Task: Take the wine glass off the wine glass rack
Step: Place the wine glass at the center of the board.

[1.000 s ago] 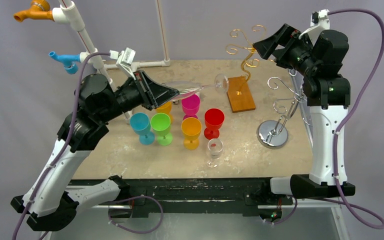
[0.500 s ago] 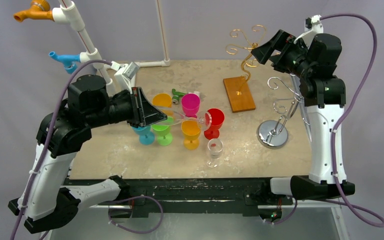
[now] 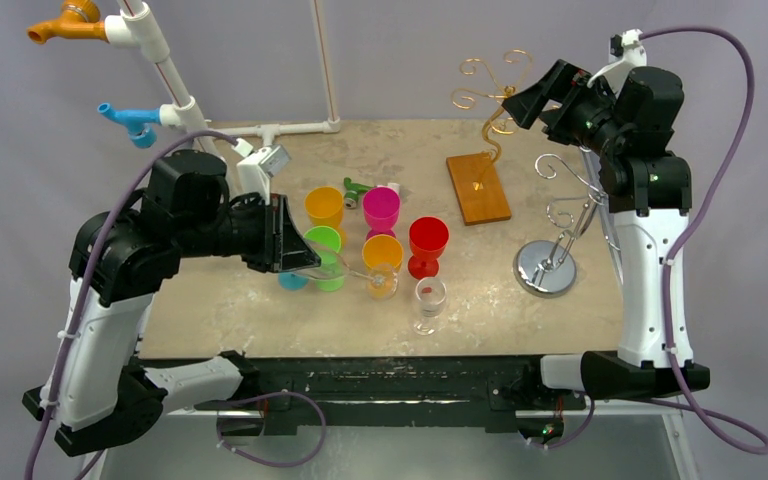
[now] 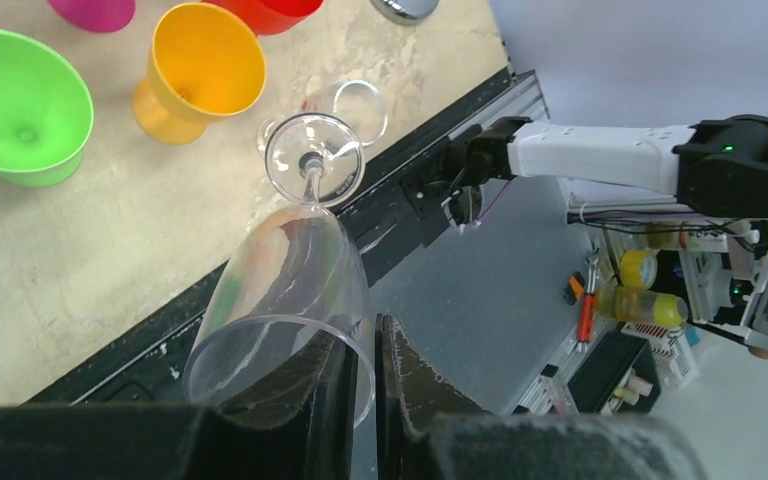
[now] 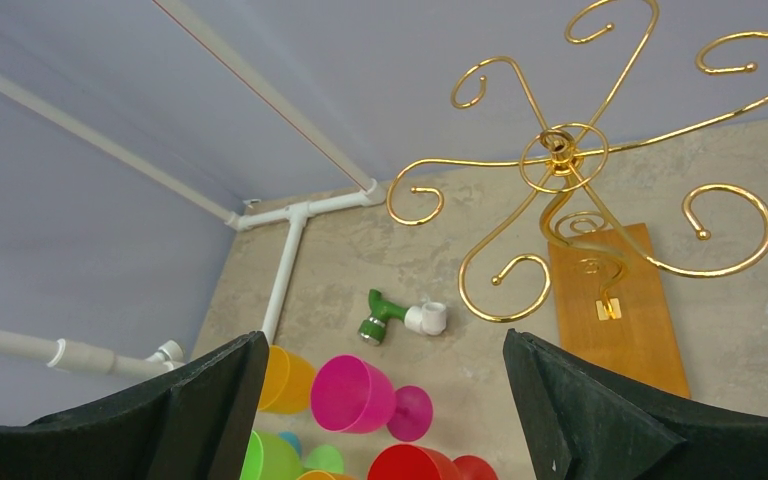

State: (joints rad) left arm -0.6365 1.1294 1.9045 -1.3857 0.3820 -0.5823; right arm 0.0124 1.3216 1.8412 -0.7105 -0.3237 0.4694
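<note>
**Q:** Where is the clear stemmed wine glass [image 4: 290, 270]?

**A:** Off the gold wire rack on its wooden base [image 3: 490, 100]. It hangs tilted over the front of the beige table [image 3: 480, 300], foot outward. Its rim is clamped between the fingers of the left gripper [image 4: 363, 345], and its bowl is empty.

**Q:** And the right gripper [image 5: 385, 340]?

**A:** Jaws wide apart, gripping nothing, raised just beside the gold rack.

**Q:** The other vessels?

**A:** The green plastic goblet [image 4: 20, 110] and the yellow-orange plastic goblet [image 4: 205, 70] stand upright and empty. The red goblet [image 3: 428, 240] and magenta goblet [image 3: 381, 210] are behind them. A small clear glass [image 3: 429, 300] near the wine glass's foot shows a red speck inside, too small to identify
</note>
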